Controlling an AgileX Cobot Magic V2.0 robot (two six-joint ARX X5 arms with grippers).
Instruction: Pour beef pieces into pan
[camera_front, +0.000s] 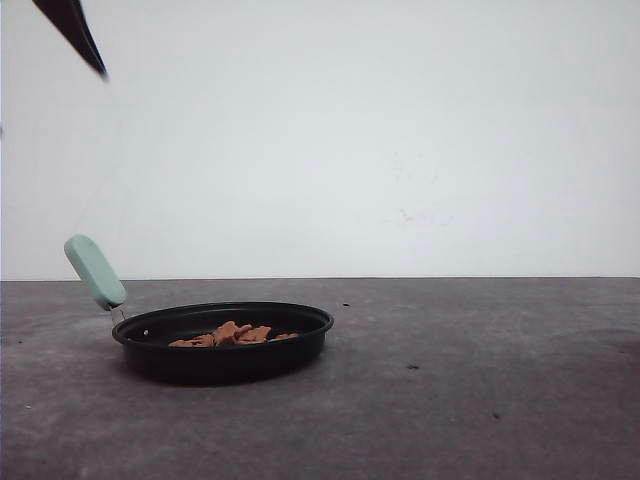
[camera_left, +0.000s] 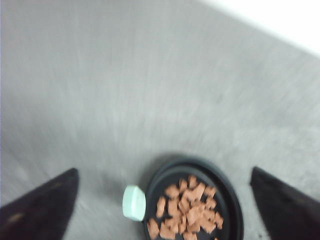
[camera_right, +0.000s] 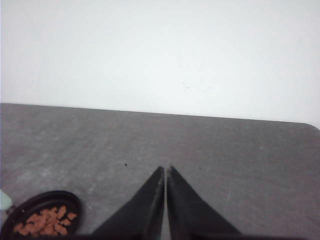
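The black pan (camera_front: 222, 345) rests on the grey table left of centre, its mint-green handle (camera_front: 95, 271) pointing up and to the left. Orange-brown beef pieces (camera_front: 232, 335) lie heaped inside it. From the left wrist view I look down on the pan (camera_left: 230, 200), the beef pieces (camera_left: 189, 209) and the handle (camera_left: 134, 202). My left gripper (camera_left: 165, 172) is open, high above the pan, nothing between its fingers; one dark fingertip (camera_front: 75, 30) shows at the upper left in the front view. My right gripper (camera_right: 165, 167) is shut and empty, over bare table to the right of the pan (camera_right: 40, 215).
The grey table (camera_front: 480, 380) stretches to the right of the pan, with a few small dark specks (camera_front: 413, 367). A plain white wall (camera_front: 400, 140) stands behind the table's far edge.
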